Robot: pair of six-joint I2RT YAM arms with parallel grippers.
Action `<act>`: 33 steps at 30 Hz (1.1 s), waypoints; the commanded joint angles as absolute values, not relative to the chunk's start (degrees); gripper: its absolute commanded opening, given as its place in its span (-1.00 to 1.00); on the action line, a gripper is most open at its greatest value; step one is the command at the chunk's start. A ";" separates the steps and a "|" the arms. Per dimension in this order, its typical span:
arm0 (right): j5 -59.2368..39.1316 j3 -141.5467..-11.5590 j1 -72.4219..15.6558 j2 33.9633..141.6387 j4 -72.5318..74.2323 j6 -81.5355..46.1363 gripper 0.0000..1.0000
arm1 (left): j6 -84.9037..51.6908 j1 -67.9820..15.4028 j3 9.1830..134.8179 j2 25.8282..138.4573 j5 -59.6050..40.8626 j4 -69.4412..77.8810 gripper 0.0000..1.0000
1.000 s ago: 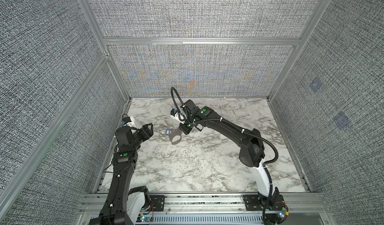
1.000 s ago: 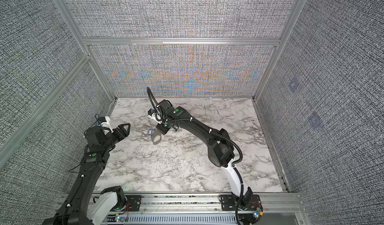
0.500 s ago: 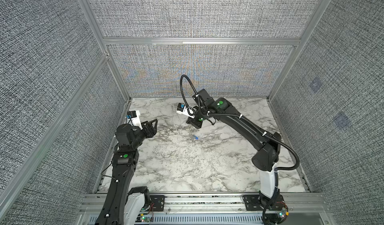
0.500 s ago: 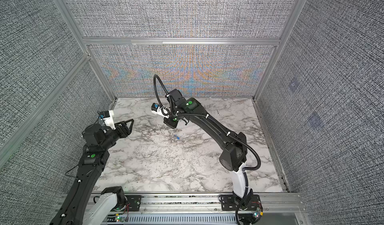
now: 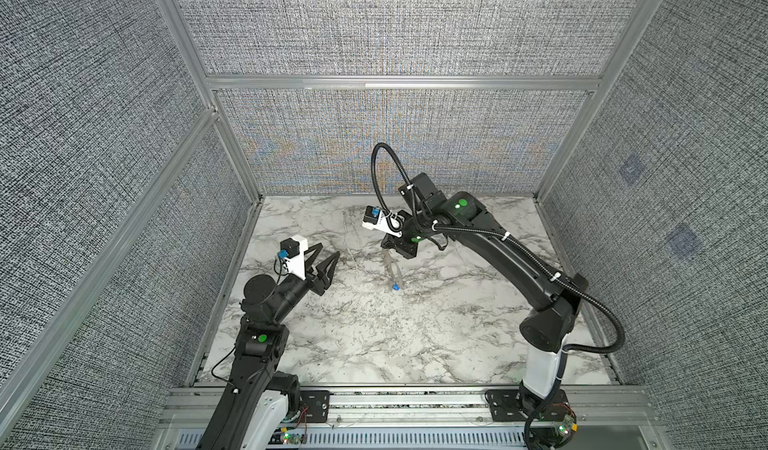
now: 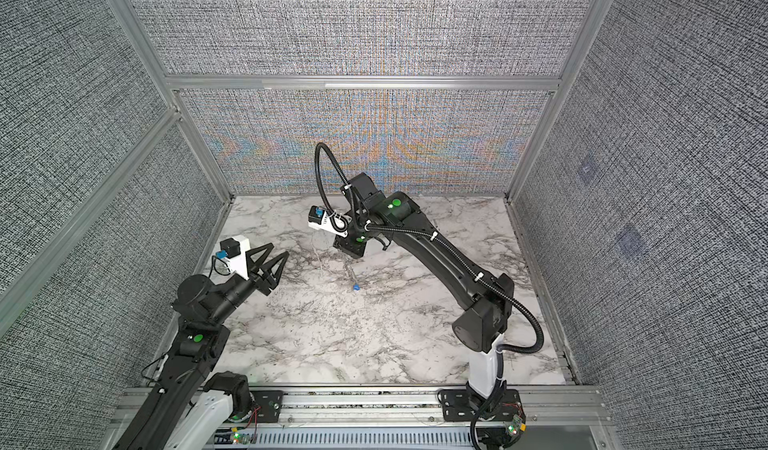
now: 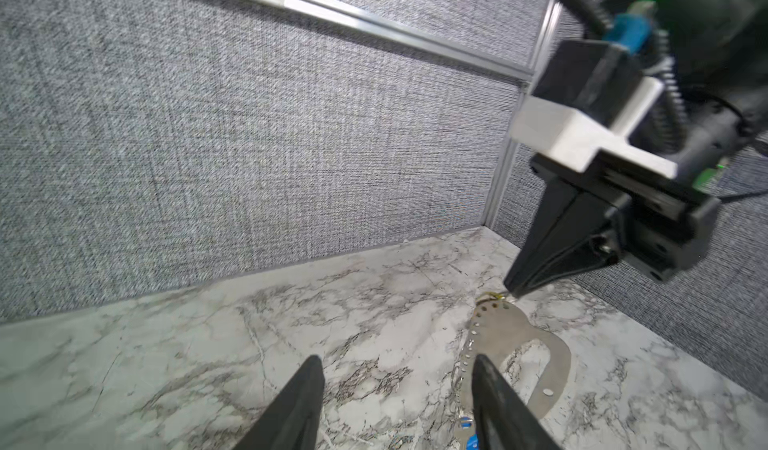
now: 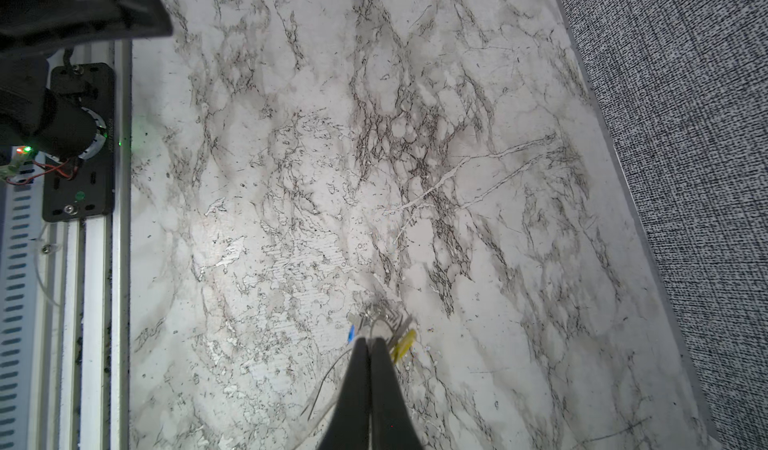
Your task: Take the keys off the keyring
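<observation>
Right gripper (image 7: 513,291): jaws pressed together, pinching the top end of the keyring (image 7: 515,336). It points down, just below the centre of both top views.
Keyring: a flat grey loop with a row of small holes along one edge. In a top view the keyring (image 5: 390,267) hangs under the right gripper and slants toward the lower right. Whether its low end touches the table cannot be told.
Blue key (image 5: 395,288): at the keyring's low end, near the centre of both top views.
Yellow key (image 8: 405,343): close by the right gripper's tips, with the blue key on the other side of them. How it sits on the keyring is too blurred to tell.
Left gripper (image 5: 328,251): jaws apart with nothing between them. It is left of centre in both top views and aims toward the keyring, with a clear gap to it.
Table (image 5: 374,344): white marble with grey veins, across the lower middle of both top views.
Walls (image 5: 374,32): grey woven panels in metal frames on three sides.
</observation>
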State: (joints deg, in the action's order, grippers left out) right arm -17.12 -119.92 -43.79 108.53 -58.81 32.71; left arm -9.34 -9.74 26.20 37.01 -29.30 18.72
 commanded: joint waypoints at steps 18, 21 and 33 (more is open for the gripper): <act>-15.82 -117.83 -43.70 108.89 -67.64 26.29 -1.00 | 11.55 -18.59 25.40 41.30 -33.75 14.60 0.02; -15.88 -114.51 -42.80 108.72 -65.48 22.02 -0.99 | 11.45 -19.07 24.75 41.41 -32.51 15.05 0.02; -15.45 -104.83 -36.18 109.59 -59.59 10.03 -0.92 | 9.51 -20.35 23.64 42.27 -30.17 16.10 -0.02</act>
State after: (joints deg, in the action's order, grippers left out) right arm -15.27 -106.04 -37.10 109.60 -61.43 13.98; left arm 9.89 -20.16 23.64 42.04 -31.18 15.33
